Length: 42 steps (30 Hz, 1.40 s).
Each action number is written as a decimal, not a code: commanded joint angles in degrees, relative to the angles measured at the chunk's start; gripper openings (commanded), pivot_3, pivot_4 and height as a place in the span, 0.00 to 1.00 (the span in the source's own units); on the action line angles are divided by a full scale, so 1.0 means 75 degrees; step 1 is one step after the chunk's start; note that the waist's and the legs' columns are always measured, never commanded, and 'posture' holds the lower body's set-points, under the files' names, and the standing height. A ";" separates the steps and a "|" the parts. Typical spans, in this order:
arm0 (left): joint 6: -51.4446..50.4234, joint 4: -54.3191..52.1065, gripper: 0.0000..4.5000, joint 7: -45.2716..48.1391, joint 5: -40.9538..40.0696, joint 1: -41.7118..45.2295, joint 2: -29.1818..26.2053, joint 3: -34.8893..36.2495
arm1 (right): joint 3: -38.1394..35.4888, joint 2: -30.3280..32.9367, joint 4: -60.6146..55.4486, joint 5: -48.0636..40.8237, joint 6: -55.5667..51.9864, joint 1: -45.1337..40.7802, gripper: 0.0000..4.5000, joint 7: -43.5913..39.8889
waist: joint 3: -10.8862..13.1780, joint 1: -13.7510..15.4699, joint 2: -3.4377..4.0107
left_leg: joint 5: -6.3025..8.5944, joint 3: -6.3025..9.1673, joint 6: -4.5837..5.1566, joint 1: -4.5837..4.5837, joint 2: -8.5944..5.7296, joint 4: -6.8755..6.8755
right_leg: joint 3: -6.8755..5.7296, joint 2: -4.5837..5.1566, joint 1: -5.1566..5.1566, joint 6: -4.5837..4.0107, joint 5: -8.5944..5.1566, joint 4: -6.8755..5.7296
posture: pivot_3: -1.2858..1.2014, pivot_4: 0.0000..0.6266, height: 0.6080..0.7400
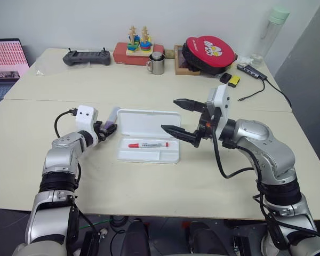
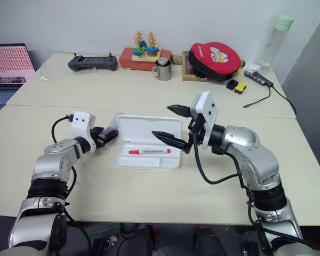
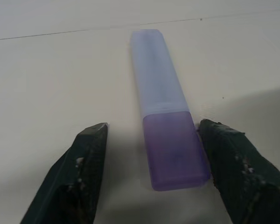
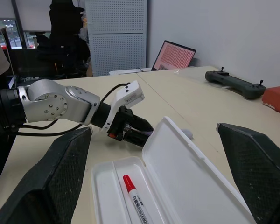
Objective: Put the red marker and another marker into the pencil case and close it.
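Left gripper (image 3: 149, 175) straddles the chunky lilac plastic marker (image 3: 165, 116), fingers apart, not clamped.
Beside the open white plastic pencil case (image 1: 149, 124) holding the slim red-capped marker (image 1: 148, 144); right gripper (image 1: 177, 120) waits wide.

The left arm reaches forward low on the left, forearm angled toward the middle, and its gripper (image 3: 151, 140) points slightly downward with the two black fingers (image 3: 86, 163) parted but not wide. The right arm bends in from the right, elbow out, wrist raised above the surface; its gripper (image 1: 178, 117) points level toward the left with both fingers spread wide apart.
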<state>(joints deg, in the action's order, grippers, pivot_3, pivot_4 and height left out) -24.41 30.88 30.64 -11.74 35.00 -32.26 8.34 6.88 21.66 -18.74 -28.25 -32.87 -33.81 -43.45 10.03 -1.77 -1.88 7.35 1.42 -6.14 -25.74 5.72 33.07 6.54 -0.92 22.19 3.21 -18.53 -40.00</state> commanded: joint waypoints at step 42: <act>0.2428 -0.1797 0.27 0.7700 -0.0215 -0.0183 -0.2696 -0.2212 | -0.0288 0.0863 -0.1030 -0.0703 -0.0005 0.0938 1.00 -0.0417 | 0.0005 -0.0051 0.0002 | -0.0002 -0.0006 0.0004 -0.0004 0.0003 -0.0008 | 0.0005 0.0000 0.0014 -0.0003 -0.0016 0.0004 | 0.52 0.24 1.00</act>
<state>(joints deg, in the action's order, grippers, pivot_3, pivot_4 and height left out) -9.01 16.75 86.97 -15.03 32.13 -51.52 -7.75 4.24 27.47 -23.81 -34.38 -34.02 -27.19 -46.63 10.07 -2.15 -1.86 7.34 1.38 -6.11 -25.78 5.75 33.01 6.58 -0.92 22.31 3.18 -18.65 -39.97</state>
